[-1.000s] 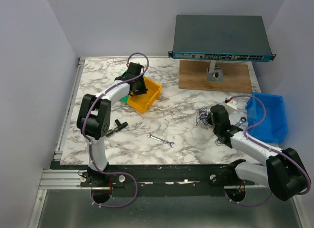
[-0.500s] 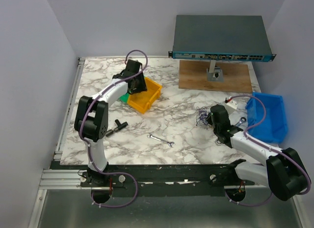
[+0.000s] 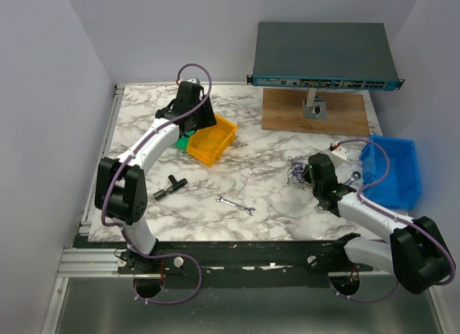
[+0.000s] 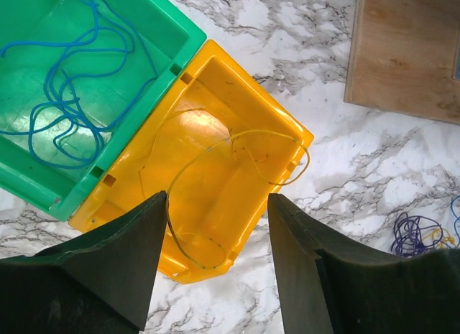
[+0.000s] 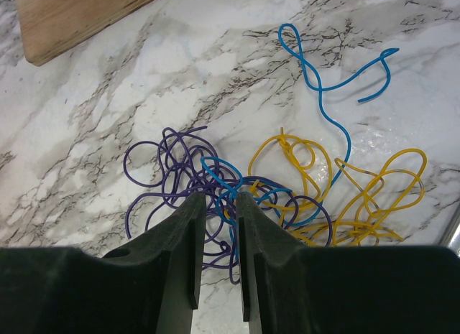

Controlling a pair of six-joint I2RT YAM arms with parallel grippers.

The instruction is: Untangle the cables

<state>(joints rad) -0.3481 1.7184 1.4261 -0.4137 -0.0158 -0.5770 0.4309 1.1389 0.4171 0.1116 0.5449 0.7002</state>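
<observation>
The cables (image 5: 237,183) lie tangled on the marble table as thin purple, blue and yellow wires, also seen as a small bunch (image 3: 295,169). My right gripper (image 5: 219,196) hangs low over the bunch, its jaws a narrow gap apart, with a blue loop crossing at the tips. My left gripper (image 4: 215,197) is open above the yellow bin (image 4: 302,136) and holds nothing. A single yellow wire (image 4: 237,136) lies loose in that bin. A blue wire (image 4: 65,111) lies in the green bin (image 4: 180,32) beside it.
A network switch (image 3: 323,57) stands on a wooden board (image 3: 316,115) at the back right. A blue bin (image 3: 392,172) sits at the right edge. A wrench (image 3: 236,205) and a black fitting (image 3: 172,182) lie on the table's near half.
My left gripper has opened and drawn up and back to the left from the yellow bin, where the yellow wire now lies loose. The right arm has not moved.
</observation>
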